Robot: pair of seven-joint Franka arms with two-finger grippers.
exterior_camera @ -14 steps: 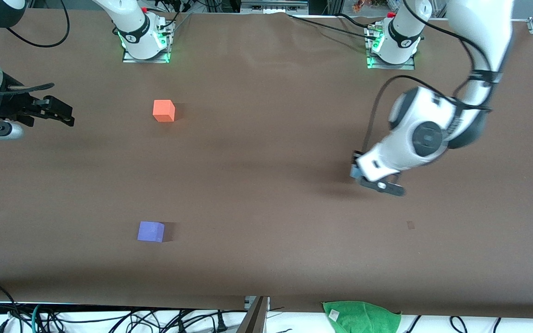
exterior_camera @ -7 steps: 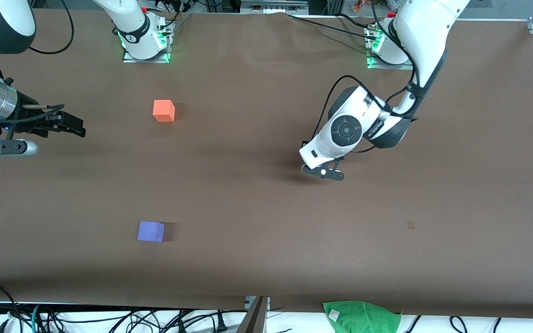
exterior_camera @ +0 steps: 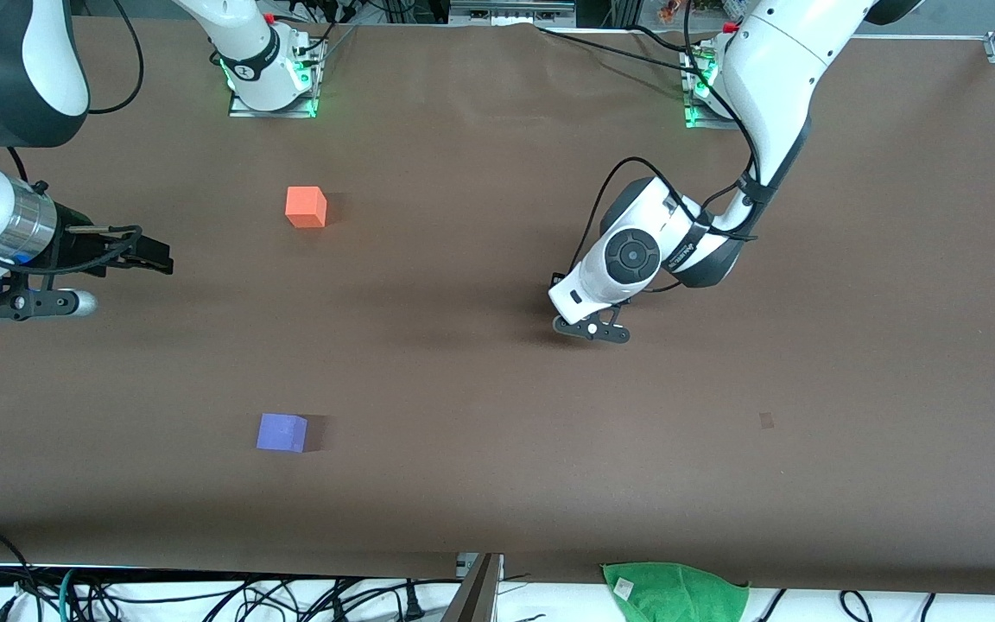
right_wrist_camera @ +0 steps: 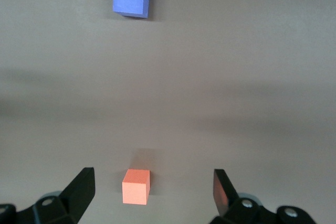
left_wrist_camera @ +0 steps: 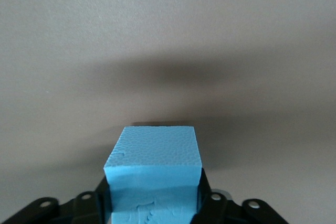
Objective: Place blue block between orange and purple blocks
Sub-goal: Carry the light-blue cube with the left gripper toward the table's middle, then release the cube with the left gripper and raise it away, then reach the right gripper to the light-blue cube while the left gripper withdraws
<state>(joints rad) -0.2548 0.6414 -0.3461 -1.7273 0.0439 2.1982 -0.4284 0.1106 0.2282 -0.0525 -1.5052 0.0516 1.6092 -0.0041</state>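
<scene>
left gripper (left_wrist_camera: 152,211) clenches the blue block (left_wrist_camera: 153,169), likely light foam, by its flat sides; right gripper (right_wrist_camera: 152,187) waits released at nine o'clock.

Even overhead light, soft shadows, sharp focus.

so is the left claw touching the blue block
Touching. The left wrist view shows the blue block clamped between the left claw's fingers, with no gap on either side, held above the table.
</scene>
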